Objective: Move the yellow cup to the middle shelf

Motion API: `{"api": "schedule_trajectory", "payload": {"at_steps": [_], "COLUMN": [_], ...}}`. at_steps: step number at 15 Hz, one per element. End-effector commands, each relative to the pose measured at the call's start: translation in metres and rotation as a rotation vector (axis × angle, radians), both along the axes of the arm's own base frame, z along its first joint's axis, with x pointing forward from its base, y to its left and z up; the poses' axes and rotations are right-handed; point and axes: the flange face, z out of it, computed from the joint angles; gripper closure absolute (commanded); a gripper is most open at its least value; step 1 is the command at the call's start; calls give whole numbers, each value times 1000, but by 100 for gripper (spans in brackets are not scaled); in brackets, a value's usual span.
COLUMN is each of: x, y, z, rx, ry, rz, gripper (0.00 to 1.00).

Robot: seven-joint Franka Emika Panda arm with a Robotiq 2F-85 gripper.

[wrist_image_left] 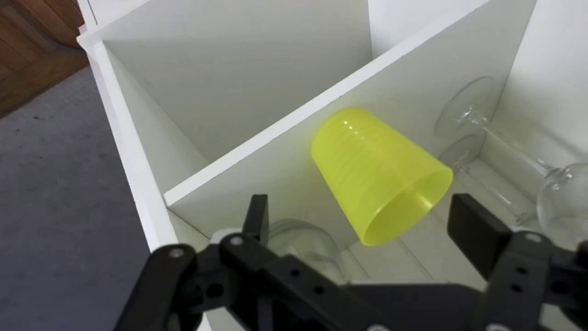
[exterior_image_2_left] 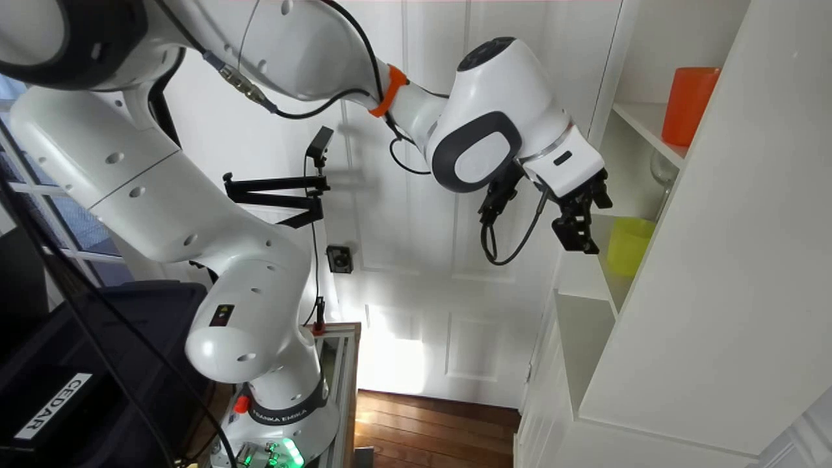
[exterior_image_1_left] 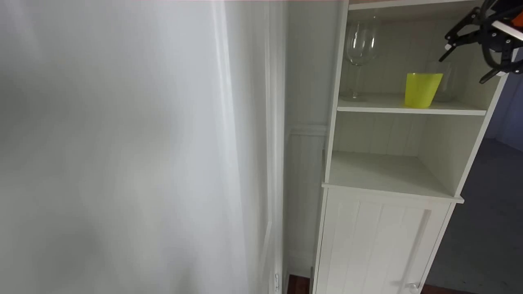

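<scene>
The yellow cup stands upright on the middle shelf, near its front edge. The cup also shows in an exterior view, partly hidden by the cabinet side, and in the wrist view, with its open rim toward the camera. The shelf's front edge crosses the wrist view. My gripper is open and holds nothing; it is in front of the cabinet and higher than the cup. In the wrist view its fingers are spread wide near the rim, apart from the cup.
A clear squat glass stands beside the cup, near the cabinet's side wall. Clear stemmed glasses stand on the cup's other side. An orange cup stands on the shelf above. The thicker ledge caps the doors below.
</scene>
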Motion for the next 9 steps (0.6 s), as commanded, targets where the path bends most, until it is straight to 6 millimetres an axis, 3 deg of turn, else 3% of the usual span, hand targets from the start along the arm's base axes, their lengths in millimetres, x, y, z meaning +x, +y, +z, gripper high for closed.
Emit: {"api": "schedule_trajectory", "payload": {"at_steps": [1,8,9], "x": [-33,-89,-71], "y": [7,14,14], "z": [22,63,50], "rx": [-37,-151,-118], "ry": [37,257,230], "rz": [109,141,151], "gripper": [0,0,0]}}
